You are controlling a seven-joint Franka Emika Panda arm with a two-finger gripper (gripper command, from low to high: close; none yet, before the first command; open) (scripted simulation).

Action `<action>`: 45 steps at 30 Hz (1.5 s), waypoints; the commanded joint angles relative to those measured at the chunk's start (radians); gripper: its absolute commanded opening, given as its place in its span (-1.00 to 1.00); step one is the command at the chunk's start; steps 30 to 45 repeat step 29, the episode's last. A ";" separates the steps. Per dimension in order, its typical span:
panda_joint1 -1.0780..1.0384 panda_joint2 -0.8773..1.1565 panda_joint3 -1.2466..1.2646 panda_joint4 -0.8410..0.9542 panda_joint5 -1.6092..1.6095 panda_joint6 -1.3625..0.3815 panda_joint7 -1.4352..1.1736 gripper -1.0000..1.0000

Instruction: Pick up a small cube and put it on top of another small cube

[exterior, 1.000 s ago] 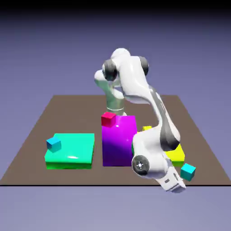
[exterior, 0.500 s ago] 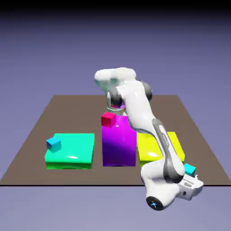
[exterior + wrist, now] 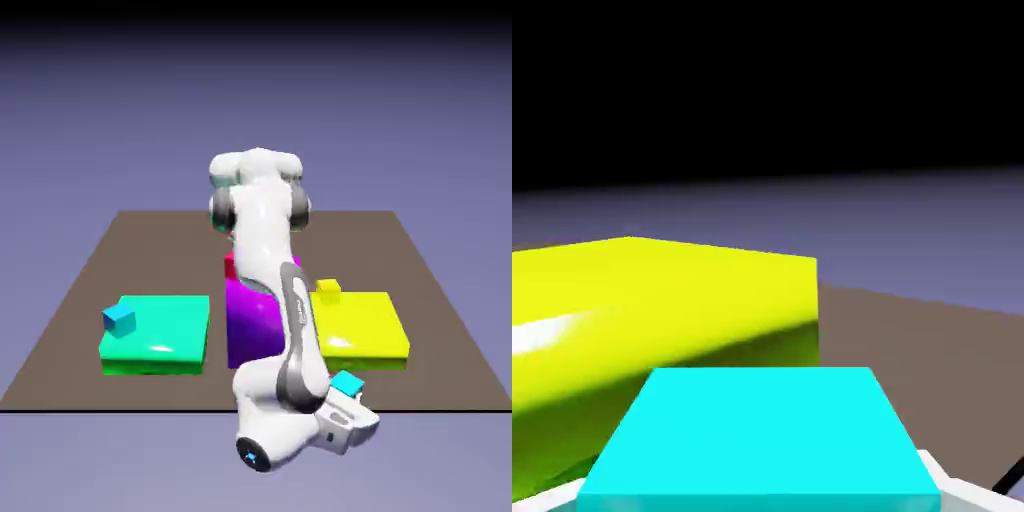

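Observation:
My gripper (image 3: pixel 346 392) is shut on the small teal cube (image 3: pixel 347 383), low near the table's front edge, in front of the yellow flat block (image 3: pixel 360 325). In the hand view the teal cube (image 3: pixel 762 440) fills the bottom middle between the jaws and hides most of the fingers. A bluer sky-cyan small cube (image 3: pixel 119 319) sits on the near left corner of the green flat block (image 3: pixel 160 335), at the exterior view's left. On the yellow block's far edge rests a small yellow cube (image 3: pixel 328 290).
A tall purple block (image 3: pixel 250 325) stands mid-table, partly behind my arm, with a small red cube (image 3: pixel 231 266) on top, mostly hidden. The yellow block (image 3: pixel 642 310) looms close ahead-left in the hand view. The table's front edge (image 3: pixel 120 409) runs just below.
The gripper went down to the teal cube by the yellow block's right corner and shut on it. It has since carried it toward the exterior view's left.

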State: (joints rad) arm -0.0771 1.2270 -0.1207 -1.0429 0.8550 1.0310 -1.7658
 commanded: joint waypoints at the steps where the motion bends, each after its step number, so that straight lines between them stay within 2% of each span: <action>1: -0.036 -0.007 -0.035 0.001 -0.004 -0.031 -0.022 -1.00; 11: -0.399 -0.077 -0.379 0.014 -0.051 -0.348 -0.248 -1.00; 16: -0.518 -0.069 -0.554 0.004 0.094 -0.460 -0.343 -1.00; 18: -0.519 -0.070 -0.554 0.004 0.094 -0.461 -0.344 -1.00; 27: -0.362 -0.163 -0.586 -0.298 0.019 -0.332 -0.475 -1.00; 28: -0.362 -0.163 -0.586 -0.298 0.019 -0.332 -0.475 1.00; 45: -0.362 -0.163 -0.586 -0.298 0.019 -0.332 -0.475 1.00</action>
